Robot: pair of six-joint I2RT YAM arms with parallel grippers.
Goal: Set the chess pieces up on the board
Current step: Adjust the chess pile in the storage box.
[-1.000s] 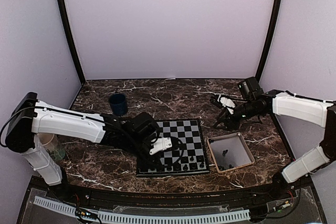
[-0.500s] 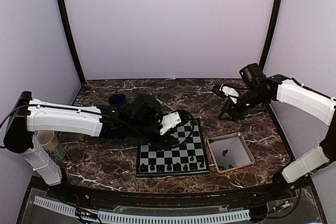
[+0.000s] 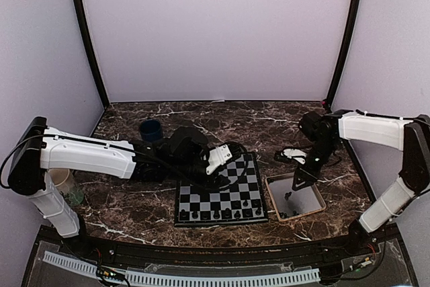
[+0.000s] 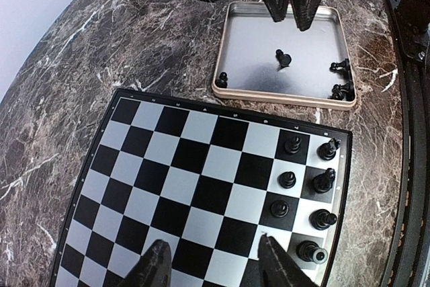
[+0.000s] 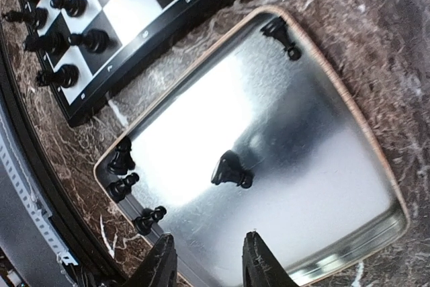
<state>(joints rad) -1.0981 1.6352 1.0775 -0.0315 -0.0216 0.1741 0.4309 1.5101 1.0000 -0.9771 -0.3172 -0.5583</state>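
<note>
1. Over the far-left corner of the board (image 4: 201,166), the left arm hides the squares beneath it in the top view. The left wrist view crops the board's lower corners. The chess pieces (image 4: 322,179) are too small to tell their kinds in the top view.
2. Left claw (image 4: 211,241): hovers above the board, fingers moderately apart, nothing between them.
3. Right claw (image 5: 208,236): above the tray (image 5: 336,166), just right of the board. Fingers parted, gap empty, no hold on anything. Height above the tray floor cannot be judged.
4. Pieces on the board: upright, long axes vertical, in the two rows along its near edge. Seven show in the left wrist view.
5. Toppled piece (image 5: 230,171): mid-tray, on its side, long axis roughly square to the board's right edge. The slimmer end apparently points away from the board.
6. Other tray pieces: one in the far corner beside the board, a small cluster along the tray's near rim.
7. Blue cup (image 3: 151,132): on the worktop (image 3: 201,122), beyond the board's far-left corner, well apart.
8. Paper cup (image 3: 64,181): far left of the board, partly hidden behind the left arm.
</note>
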